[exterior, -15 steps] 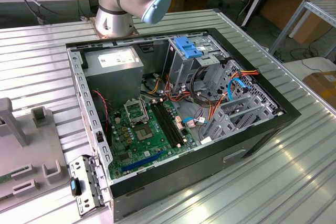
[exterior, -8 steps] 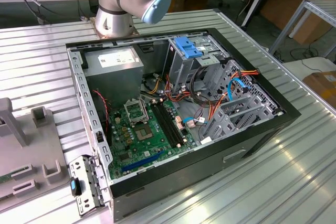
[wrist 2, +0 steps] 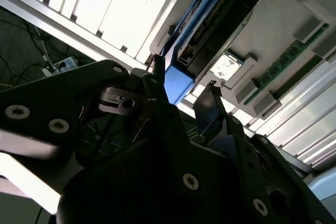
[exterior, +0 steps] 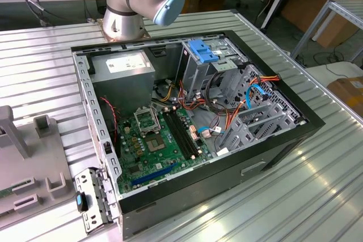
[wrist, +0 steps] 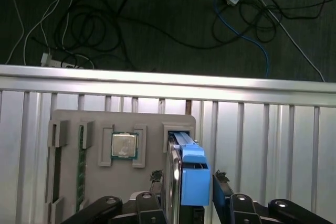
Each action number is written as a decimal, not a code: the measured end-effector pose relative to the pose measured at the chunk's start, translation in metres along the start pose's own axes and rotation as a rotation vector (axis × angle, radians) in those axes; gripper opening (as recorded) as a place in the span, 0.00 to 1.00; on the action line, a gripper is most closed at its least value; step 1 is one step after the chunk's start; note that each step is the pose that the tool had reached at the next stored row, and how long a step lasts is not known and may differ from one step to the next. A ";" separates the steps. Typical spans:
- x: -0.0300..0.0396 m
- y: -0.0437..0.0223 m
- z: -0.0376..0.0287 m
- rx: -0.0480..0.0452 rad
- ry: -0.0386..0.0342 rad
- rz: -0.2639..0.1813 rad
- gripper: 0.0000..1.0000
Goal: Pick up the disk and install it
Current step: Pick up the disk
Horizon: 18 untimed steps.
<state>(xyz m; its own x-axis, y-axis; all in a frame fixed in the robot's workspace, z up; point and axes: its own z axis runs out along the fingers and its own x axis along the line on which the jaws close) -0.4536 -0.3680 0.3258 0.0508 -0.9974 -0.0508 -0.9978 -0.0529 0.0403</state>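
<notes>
Blue-bracketed dark grey disk point(wrist: 190, 179) sits on edge in a grey slotted tray point(wrist: 94, 118) near the edge of the ribbed metal surface point(wrist: 262, 145); pincer point(wrist: 187, 176) spread, straddling it.

surface: ribbed metal table point(exterior: 295, 196) | on it: open computer case point(exterior: 249, 168) | exterior view's left of case: grey parts tray point(exterior: 34, 157), loose metal bracket point(exterior: 91, 199) | behind case: arm base point(exterior: 122, 26)

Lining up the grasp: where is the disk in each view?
First wrist view: disk upright in the grey holder, between the fingers of the open gripper.
Second wrist view: disk in the same holder, its blue end at the gripper.
Exterior view: holder at the view's left edge.
Shared landmark: the holder.
</notes>
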 end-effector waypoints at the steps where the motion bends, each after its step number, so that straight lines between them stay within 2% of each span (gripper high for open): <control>1: 0.0001 0.0000 0.0010 -0.0001 0.0001 -0.002 0.50; 5: 0.0003 -0.0002 0.0058 -0.0002 0.0008 -0.010 0.50; 7: 0.0004 -0.0003 0.0082 0.0048 0.0012 -0.014 0.50; 15: 0.0006 0.0014 0.0111 0.0129 0.0016 -0.015 0.50; 18: 0.0006 0.0017 0.0113 0.0131 0.0016 -0.015 0.50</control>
<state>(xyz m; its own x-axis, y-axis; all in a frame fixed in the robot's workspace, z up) -0.4557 -0.3682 0.3146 0.0658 -0.9966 -0.0497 -0.9974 -0.0672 0.0266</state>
